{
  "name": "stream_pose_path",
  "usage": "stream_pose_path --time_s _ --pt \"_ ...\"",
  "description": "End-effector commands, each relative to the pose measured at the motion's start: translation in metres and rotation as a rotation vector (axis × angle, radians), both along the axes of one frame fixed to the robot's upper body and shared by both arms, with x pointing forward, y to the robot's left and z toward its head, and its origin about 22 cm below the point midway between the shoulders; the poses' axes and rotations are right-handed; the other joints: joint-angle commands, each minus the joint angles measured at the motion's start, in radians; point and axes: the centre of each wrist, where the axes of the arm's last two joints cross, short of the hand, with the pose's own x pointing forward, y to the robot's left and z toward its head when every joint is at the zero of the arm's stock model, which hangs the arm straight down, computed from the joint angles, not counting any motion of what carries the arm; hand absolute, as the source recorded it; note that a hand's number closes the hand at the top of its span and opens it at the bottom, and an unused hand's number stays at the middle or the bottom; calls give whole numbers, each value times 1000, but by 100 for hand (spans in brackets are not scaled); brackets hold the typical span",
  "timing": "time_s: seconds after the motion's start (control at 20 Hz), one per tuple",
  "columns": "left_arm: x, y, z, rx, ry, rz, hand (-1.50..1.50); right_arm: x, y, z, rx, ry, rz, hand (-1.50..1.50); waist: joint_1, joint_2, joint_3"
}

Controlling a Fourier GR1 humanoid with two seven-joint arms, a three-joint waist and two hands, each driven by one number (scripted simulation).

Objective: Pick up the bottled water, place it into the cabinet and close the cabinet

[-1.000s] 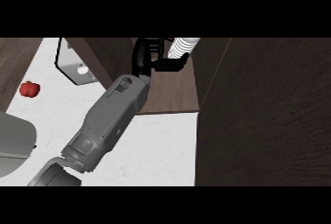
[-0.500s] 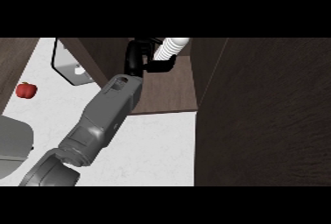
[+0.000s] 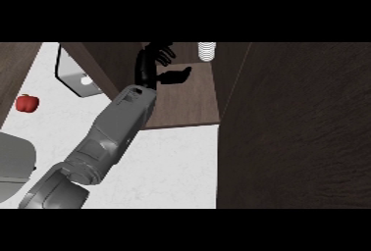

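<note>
Nearest the lower edge of the head view, a grey forearm (image 3: 109,137) rose from the bottom left and ran diagonally up and to the right across the white counter (image 3: 174,166). At the lower left edge, beside the arm's base, a pale grey rounded form (image 3: 14,162) showed only in part, and what it was could not be told. Farther up on the left, a small red pepper (image 3: 27,103) lay on the counter, well apart from the arm. Beyond it a grey panel with a pale spot (image 3: 76,78) stood tilted near the cabinet's left side. The arm ended in the left hand (image 3: 156,63), which lay over the brown cabinet shelf (image 3: 185,105); its fingers were spread and relaxed, thumb out to the right, curled round nothing. Farthest off, at the top of the scene, the ribbed white bottled water (image 3: 208,50) stood at the back of the shelf, just beside the hand's fingertips to the right and seemingly apart from them. The dark cabinet door (image 3: 297,127) filled the right side. The right hand did not show.
</note>
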Motion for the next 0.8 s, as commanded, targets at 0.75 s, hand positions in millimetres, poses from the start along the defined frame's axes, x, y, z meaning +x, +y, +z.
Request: stream_pose_path --time_s 0.75 --pt "0 44 -13 -35 -17 23 -150 -5 2 12 6 -2 22 -150 5 7 -5"
